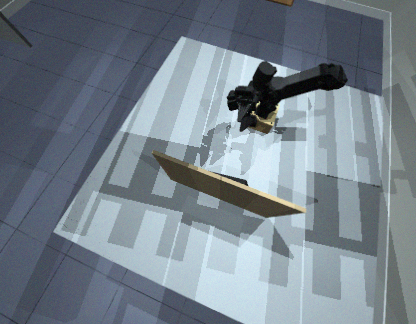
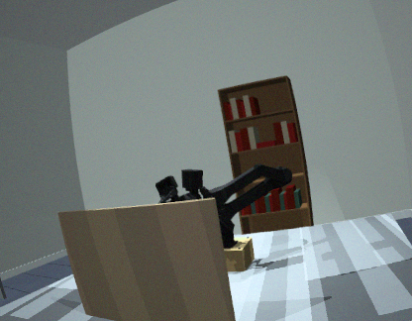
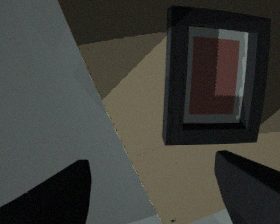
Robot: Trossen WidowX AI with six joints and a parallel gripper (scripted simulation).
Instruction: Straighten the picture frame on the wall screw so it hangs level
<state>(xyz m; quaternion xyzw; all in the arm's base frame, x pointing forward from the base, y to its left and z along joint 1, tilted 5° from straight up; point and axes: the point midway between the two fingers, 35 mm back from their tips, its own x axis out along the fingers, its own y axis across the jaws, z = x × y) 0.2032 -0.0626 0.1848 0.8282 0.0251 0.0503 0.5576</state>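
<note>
The picture frame [image 3: 175,75] [image 1: 234,177] is black with a red picture and hangs on the tan upright board [image 3: 136,135] [image 1: 207,185] [image 2: 151,258]. In the wrist view it is turned clockwise against the board's edges, its left side higher than its right. The screw and the notched strip are hidden behind it. My gripper [image 3: 153,166] is open and empty. Its fingertips show below the frame in the wrist view, the right one under the frame's lower edge and the left one well to its left, not touching it. In the exterior view the board hides the frame.
The black arm [image 1: 302,84] [image 2: 245,180] stands on a yellowish base block [image 1: 263,126] [image 2: 240,255] on the pale table [image 1: 142,270], on the frame's side of the board. A bookcase [image 2: 264,159] stands at the far wall. Striped shadows cross the table and board.
</note>
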